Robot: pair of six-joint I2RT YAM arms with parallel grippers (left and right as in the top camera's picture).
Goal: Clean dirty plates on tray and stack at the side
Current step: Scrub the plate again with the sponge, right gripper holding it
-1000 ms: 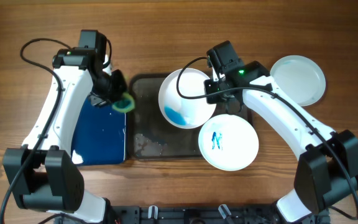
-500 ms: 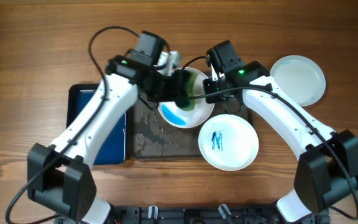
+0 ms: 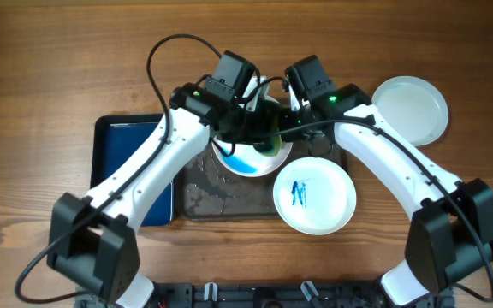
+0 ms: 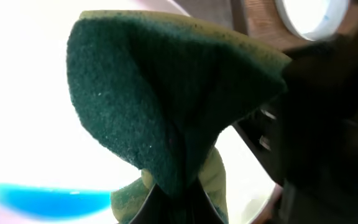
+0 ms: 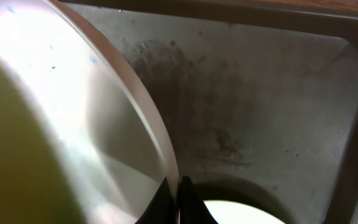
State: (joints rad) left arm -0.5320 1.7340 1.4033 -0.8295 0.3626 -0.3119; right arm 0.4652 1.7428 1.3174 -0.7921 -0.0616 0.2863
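The right end effector (image 5: 178,202) pinches only the plate (image 5: 98,118) by its rim, so the left end effector (image 4: 174,208), clamping the sponge (image 4: 160,106), could scrub it loose.

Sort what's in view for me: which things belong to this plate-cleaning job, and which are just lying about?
Job:
- dark grey tray
- smeared plate, pinched by the right gripper
- green sponge, in the left gripper
- scribbled plate
- plain white plate, off the tray

Lying about:
- glossy blue tray
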